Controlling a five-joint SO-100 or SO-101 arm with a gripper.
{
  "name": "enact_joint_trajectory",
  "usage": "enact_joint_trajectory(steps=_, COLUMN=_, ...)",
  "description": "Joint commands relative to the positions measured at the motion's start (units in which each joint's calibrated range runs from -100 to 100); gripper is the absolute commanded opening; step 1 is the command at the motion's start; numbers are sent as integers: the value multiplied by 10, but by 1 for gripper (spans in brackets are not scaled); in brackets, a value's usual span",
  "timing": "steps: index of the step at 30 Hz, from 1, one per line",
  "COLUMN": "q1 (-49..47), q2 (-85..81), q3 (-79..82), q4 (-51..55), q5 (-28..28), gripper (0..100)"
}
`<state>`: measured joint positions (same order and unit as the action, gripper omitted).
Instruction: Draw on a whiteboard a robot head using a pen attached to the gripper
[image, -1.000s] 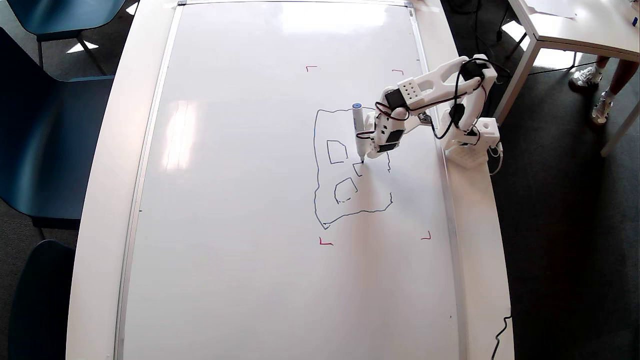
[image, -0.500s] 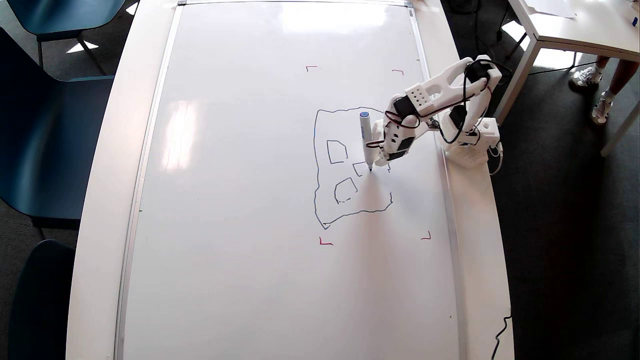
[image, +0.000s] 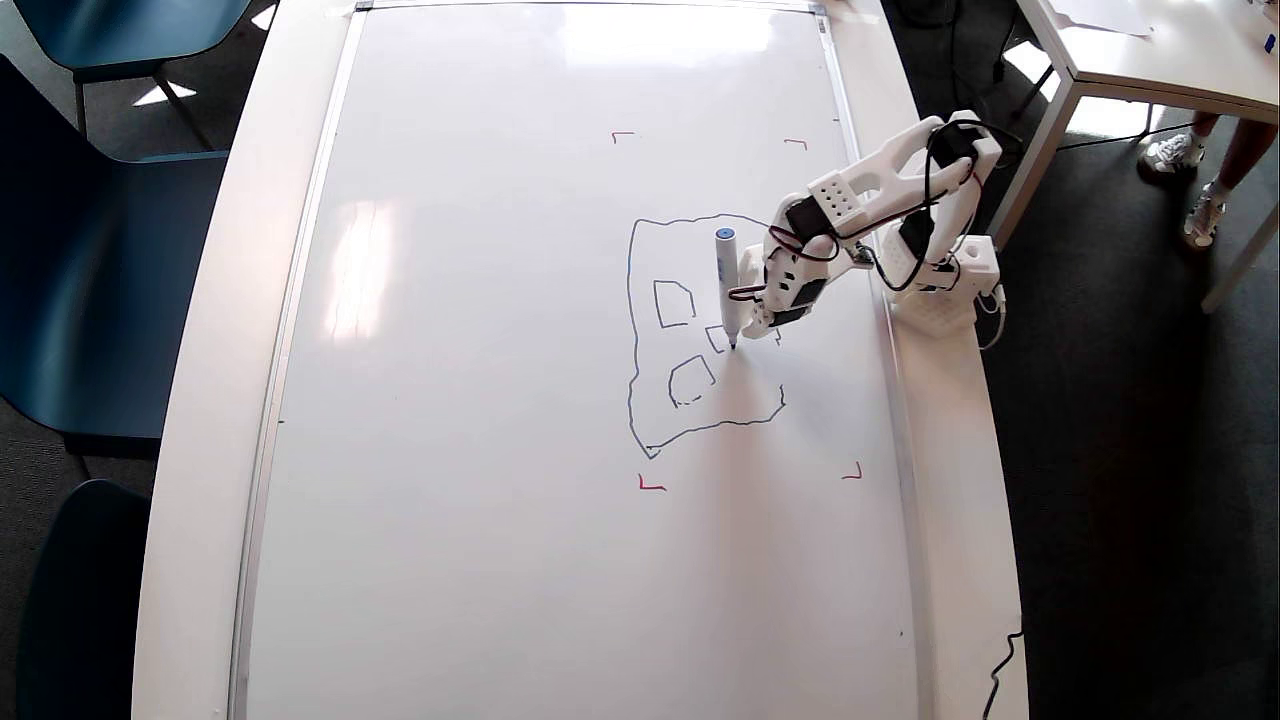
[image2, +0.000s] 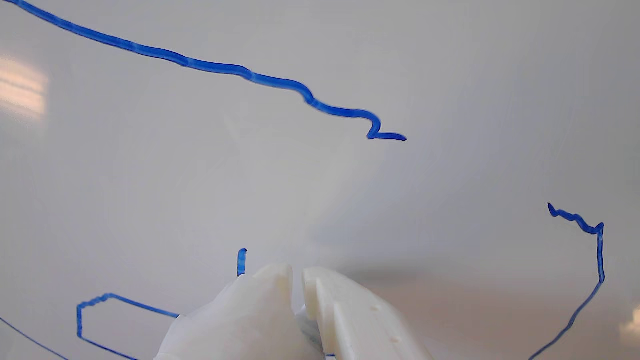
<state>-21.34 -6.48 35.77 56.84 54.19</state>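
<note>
The whiteboard (image: 500, 400) covers most of the table in the overhead view. The robot head (image: 630, 330) is a wobbly blue outline, open on its right side, with two small squares and a partial third inside. The pen (image: 727, 285) stands nearly upright, blue cap up. Its dark tip touches the board at the partial square. The white gripper (image: 752, 328) sits just right of the pen. In the wrist view the gripper (image2: 297, 280) shows its two white fingers almost together over the board (image2: 200, 175), with blue lines (image2: 220, 67) around. The pen is hidden there.
Four red corner marks (image: 622, 134) (image: 797, 143) (image: 650, 486) (image: 853, 473) frame the drawing. The arm base (image: 940, 290) stands on the table's right edge. Blue chairs (image: 100, 280) are at the left. A small white table (image: 1150, 50) and a person's feet (image: 1175, 152) are at the top right.
</note>
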Motion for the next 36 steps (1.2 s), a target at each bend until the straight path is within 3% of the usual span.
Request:
enact_joint_trajectory(steps=1, q1=0, q2=19, q3=-39, q4=-4, q5=-1, gripper=1)
enact_joint_trajectory(steps=16, q1=15, q2=15, q3=-104, q4=9, q5=0, gripper=1)
enact_joint_trajectory(steps=21, q1=28, q2=-9, q3=-238, q4=160, q5=2, gripper=1)
enact_joint_trajectory(steps=24, q1=41, q2=-11, q3=-263, q4=195, q5=4, gripper=1)
enact_joint_trajectory(steps=36, q1=122, q2=93, q3=-271, q4=62, q5=36, gripper=1)
